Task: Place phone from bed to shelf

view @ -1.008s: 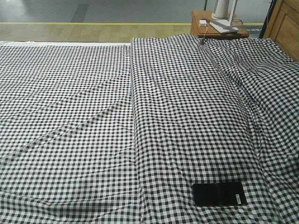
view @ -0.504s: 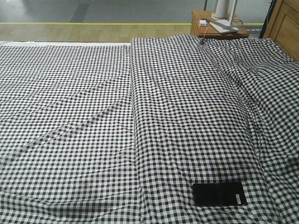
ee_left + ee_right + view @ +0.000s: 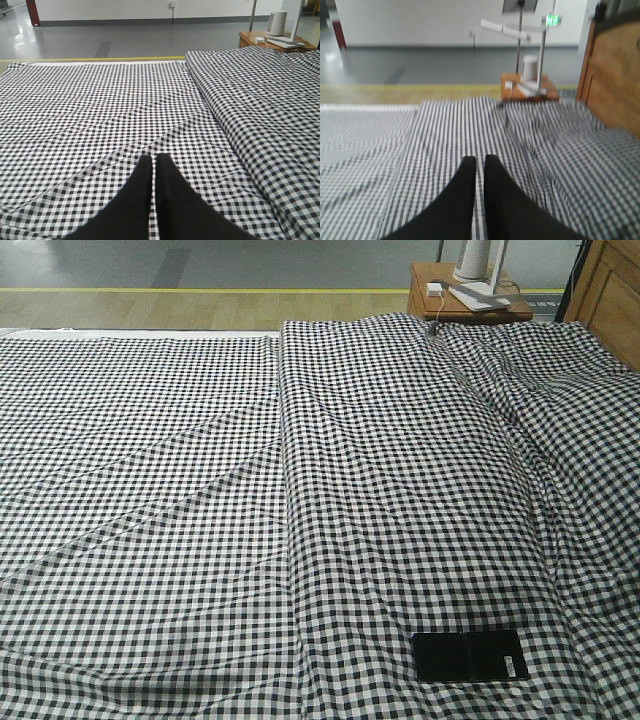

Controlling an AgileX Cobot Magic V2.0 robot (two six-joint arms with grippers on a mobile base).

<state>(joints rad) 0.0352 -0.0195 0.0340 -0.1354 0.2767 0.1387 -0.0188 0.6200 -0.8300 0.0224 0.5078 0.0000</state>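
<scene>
The phone (image 3: 470,656), a glossy black slab with a small white sticker, lies flat on the bed (image 3: 200,490) near its front right edge in the front view. The bed is covered in black-and-white check cloth with soft folds. No gripper shows in the front view. In the left wrist view my left gripper (image 3: 154,157) hovers over the cloth (image 3: 100,100), fingers together with only a sliver between them and nothing held. My right gripper (image 3: 480,159) is slightly open above the bed (image 3: 445,130) in a blurred wrist view. The phone is in neither wrist view. The shelf is out of view.
A small brown nightstand (image 3: 440,308) with a white cylinder (image 3: 478,260) and a charger stands past the bed's far right corner. Brown panelled wooden furniture (image 3: 612,290) rises at the far right. A raised fold (image 3: 285,440) runs down the bed's middle. Beyond lies grey floor.
</scene>
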